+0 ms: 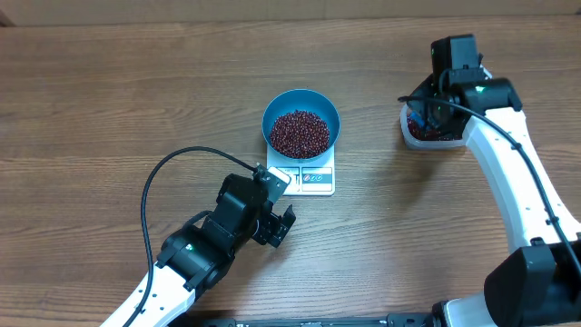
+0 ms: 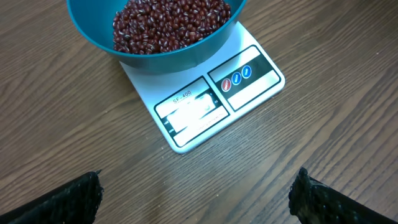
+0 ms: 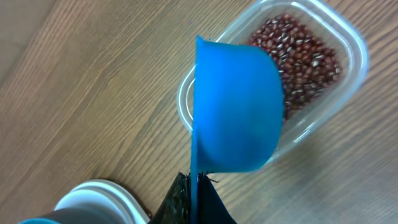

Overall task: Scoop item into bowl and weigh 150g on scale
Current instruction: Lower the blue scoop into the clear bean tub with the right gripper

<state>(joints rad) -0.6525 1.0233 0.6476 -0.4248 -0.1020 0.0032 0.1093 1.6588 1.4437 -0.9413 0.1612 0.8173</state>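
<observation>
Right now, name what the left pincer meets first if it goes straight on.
Probably the scale, at its front panel edge; the open left pincer may reach bare table first, depth unclear.

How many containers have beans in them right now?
2. The blue bowl on the scale, mid-table; the clear tub at the far right, beneath the scoop held by the right hand. The scoop's inside is hidden and may hold more.

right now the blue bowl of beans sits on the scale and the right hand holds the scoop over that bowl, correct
No: the right hand holds the scoop over the clear tub, not the bowl; the right wrist view shows it.
</observation>
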